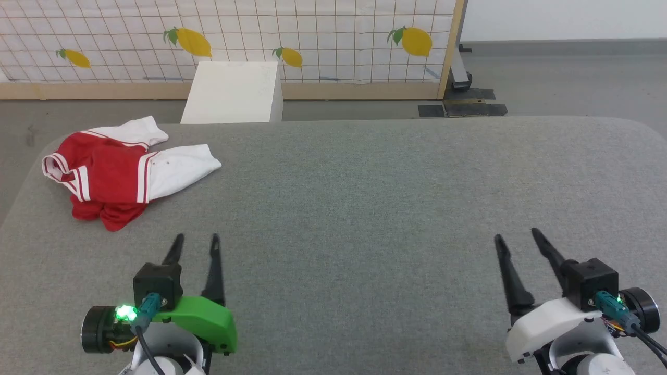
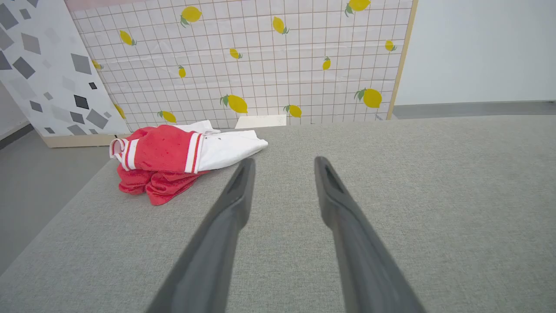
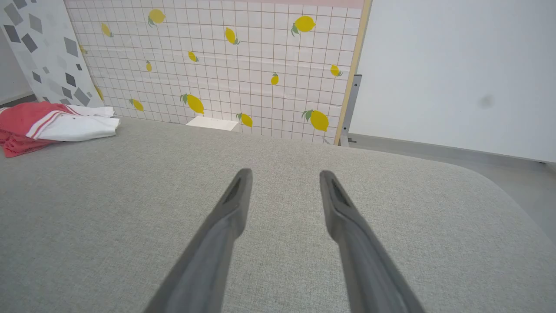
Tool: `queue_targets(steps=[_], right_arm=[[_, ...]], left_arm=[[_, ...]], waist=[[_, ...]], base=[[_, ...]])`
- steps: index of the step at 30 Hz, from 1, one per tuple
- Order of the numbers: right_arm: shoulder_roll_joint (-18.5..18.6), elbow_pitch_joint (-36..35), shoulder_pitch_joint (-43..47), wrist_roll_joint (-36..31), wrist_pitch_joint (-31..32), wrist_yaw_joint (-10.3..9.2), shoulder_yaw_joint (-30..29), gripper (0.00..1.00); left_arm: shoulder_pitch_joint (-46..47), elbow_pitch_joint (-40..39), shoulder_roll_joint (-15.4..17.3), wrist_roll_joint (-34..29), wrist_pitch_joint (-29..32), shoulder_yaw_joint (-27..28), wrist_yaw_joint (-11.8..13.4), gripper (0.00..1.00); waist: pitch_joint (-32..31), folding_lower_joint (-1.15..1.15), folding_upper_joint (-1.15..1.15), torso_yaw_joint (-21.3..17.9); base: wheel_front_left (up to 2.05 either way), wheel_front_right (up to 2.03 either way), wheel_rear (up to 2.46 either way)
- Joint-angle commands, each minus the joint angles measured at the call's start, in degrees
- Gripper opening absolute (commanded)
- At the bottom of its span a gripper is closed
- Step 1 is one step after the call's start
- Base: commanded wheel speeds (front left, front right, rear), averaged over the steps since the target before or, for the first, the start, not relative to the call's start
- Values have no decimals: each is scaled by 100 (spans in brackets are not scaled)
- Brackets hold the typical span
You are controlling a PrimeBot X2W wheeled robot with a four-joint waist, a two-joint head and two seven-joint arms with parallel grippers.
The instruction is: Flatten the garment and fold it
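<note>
The garment (image 1: 112, 172) lies crumpled at the far left corner of the grey padded table (image 1: 365, 198): red body, white sleeves, red-white striped trim, its lettering hidden in the folds. My left gripper (image 1: 196, 240) hovers open near the front left, a short way this side of the garment (image 2: 173, 156), nothing between its fingers. At the front right, far from the garment (image 3: 52, 124), my right gripper (image 1: 516, 235) is open and empty too.
A white box (image 1: 232, 92) stands on the floor just behind the table's far edge. Behind it runs a lemon-print grid panel (image 1: 312, 41) with a wooden frame. The table's left corner is rounded, with grey floor (image 1: 21, 130) beyond it.
</note>
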State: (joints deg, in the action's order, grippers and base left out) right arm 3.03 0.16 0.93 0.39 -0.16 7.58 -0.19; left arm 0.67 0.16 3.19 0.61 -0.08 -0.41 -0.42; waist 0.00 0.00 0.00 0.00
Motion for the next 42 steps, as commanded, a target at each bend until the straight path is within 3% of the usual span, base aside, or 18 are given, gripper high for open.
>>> queue_targets(steps=[1,23,42], right_arm=[[0,1,1,2,-3,1,-5,100],[-3,70,29,99,-256,-1,-344,100],[-5,181,43,150,-479,-2,-314,100]], left_arm=[[-1,0,0,1,-3,-1,1,100],[-91,-21,-5,96,-257,12,110,100],[-235,-36,12,166,-481,148,141,100]], waist=[[0,0,0,0],[-8,0,0,126],[-90,0,0,894]], base=[[0,0,0],[0,0,0],[0,0,0]])
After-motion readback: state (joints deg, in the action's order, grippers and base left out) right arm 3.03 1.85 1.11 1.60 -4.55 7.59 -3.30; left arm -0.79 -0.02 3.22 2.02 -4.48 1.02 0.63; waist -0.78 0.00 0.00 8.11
